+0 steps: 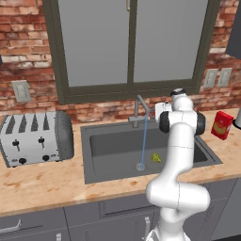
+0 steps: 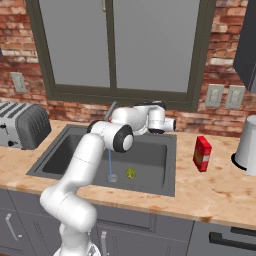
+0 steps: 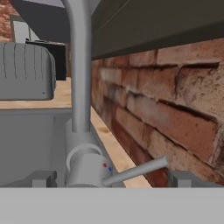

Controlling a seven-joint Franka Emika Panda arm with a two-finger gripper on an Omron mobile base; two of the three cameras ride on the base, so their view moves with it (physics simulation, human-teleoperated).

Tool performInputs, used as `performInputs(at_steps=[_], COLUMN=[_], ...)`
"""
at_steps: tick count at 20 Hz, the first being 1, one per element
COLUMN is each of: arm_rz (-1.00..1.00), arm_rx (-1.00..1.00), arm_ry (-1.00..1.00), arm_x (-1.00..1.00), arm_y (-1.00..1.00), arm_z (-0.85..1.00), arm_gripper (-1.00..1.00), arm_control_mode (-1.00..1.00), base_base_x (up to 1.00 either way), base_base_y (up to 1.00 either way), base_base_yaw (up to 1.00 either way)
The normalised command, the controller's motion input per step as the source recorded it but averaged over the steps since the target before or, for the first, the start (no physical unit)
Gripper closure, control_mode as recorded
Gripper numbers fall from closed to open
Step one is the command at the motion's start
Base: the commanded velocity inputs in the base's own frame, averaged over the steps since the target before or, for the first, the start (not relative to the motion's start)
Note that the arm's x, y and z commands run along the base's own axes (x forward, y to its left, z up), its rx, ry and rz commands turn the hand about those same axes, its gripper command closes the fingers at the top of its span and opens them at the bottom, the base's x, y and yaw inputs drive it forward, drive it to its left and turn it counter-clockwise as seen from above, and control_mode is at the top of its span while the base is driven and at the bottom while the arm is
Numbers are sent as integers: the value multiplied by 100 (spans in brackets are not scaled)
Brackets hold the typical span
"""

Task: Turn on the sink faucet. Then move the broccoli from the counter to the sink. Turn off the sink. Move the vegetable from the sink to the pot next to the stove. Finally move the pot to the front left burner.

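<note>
Broccoli (image 1: 156, 157) in sink (image 1: 94, 133), right of running stream. Gripper (image 3: 112, 178) wide open, empty, apparently straddling faucet (image 3: 81, 87) lever (image 3: 135, 169). Risk: fingers sliding off, water left on.

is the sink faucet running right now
On. A thin blue stream falls from the faucet spout to the sink drain.

White arm rising from its base, elbow bent, forearm reaching toward twelve o'clock; gripper (image 3: 112, 179) level, jaws spread wide, holding nothing between its fingertips (image 3: 43, 179).
</note>
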Motion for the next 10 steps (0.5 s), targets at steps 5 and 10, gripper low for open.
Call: performInputs(at_steps=[5,10], arm_rz=[1,3], arm_rx=[1,0], arm_ry=[0,0], arm_x=[-2,-6], arm_y=[0,0], arm_z=[2,7], arm_gripper=[-100,-100], arm_control_mode=[-100,-100], base_base_x=[0,0], base_base_y=[0,0], base_base_yaw=[0,0])
